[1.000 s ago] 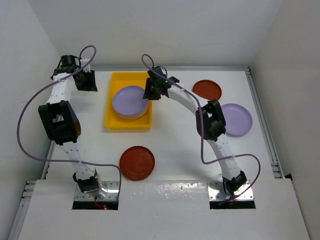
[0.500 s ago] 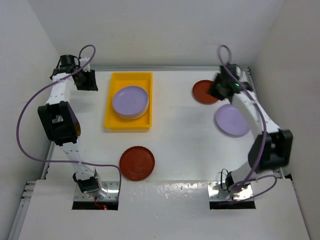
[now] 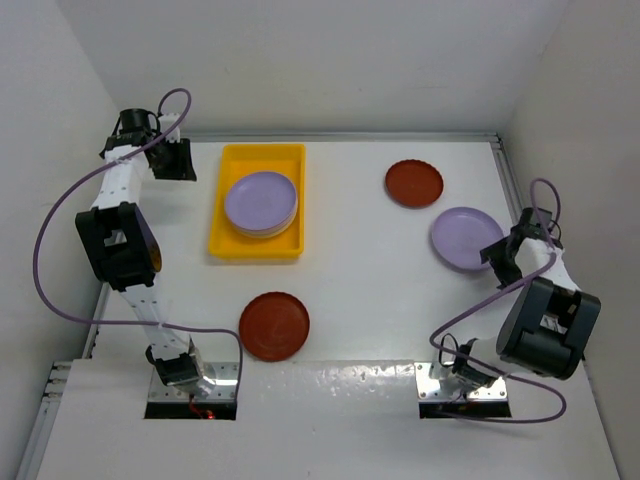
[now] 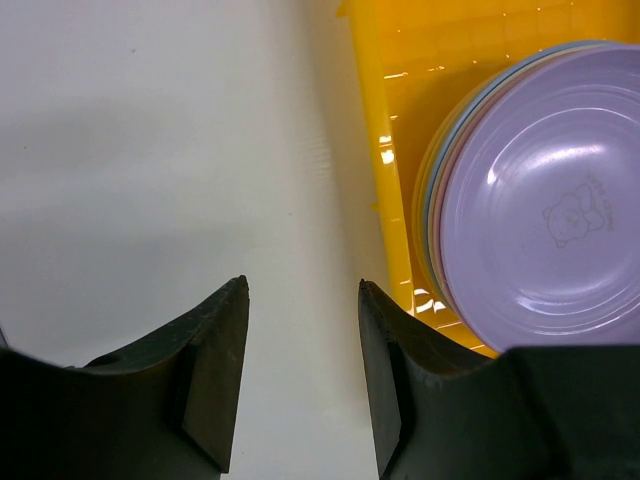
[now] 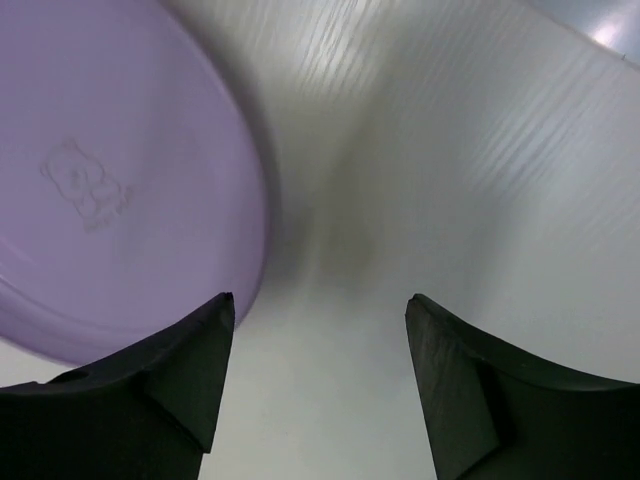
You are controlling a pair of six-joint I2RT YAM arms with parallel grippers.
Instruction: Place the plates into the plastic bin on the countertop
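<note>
My left arm (image 3: pixel 118 240) stretched far along the countertop (image 3: pixel 360 270), with the left gripper (image 4: pixel 302 300) spread and empty just left of the plastic bin (image 3: pixel 222 215) holding stacked plates (image 3: pixel 260 203). Well right of the bin, my folded right arm (image 3: pixel 545 325) held the right gripper (image 5: pixel 318 310) spread and empty beside a loose lavender plate (image 3: pixel 465 238).

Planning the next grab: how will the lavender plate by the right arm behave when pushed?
The lavender plate looks thin moulded plastic: probably stiff, light. Shallow, flat on the smooth countertop, it likely slides rather than tips.
</note>
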